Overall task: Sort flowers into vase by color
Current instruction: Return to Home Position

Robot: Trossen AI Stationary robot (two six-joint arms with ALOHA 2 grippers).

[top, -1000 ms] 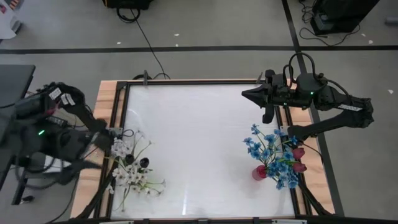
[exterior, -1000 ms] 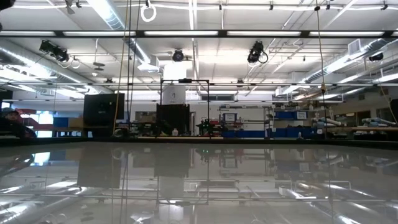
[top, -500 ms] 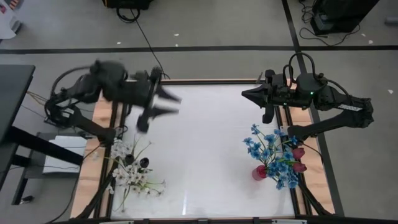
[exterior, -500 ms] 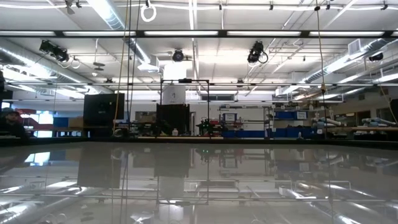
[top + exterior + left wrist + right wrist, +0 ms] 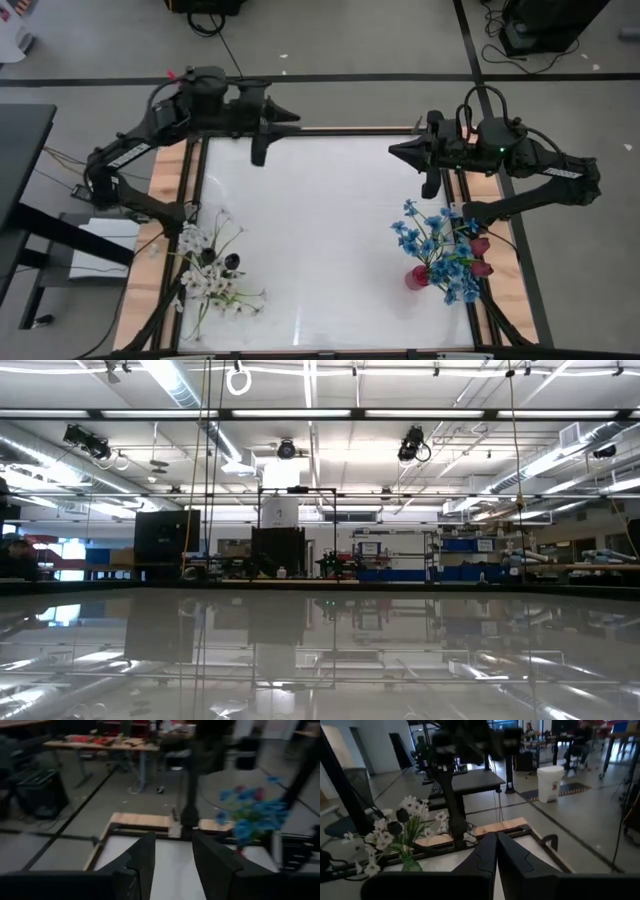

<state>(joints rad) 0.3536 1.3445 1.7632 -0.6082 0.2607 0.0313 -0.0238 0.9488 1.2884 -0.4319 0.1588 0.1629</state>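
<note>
At far edge, left gripper (image 5: 290, 116): fingers apart, empty
right gripper (image 5: 393, 151): fingers closed together, empty
flowers (image 5: 208, 280): light, floppy blossoms; likely grip stiff stems

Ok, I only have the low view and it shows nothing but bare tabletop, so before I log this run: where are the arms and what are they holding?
Observer: Both sit along the table's upper edge in the high view. The left end effector is open and empty, the right end effector is shut on nothing.
Operator: And the flowers, are they sorted?
Observer: They look sorted. White flowers and a dark bud stand in a green vase at the left edge. Blue flowers and red tulips share a red vase at the right edge.
</note>
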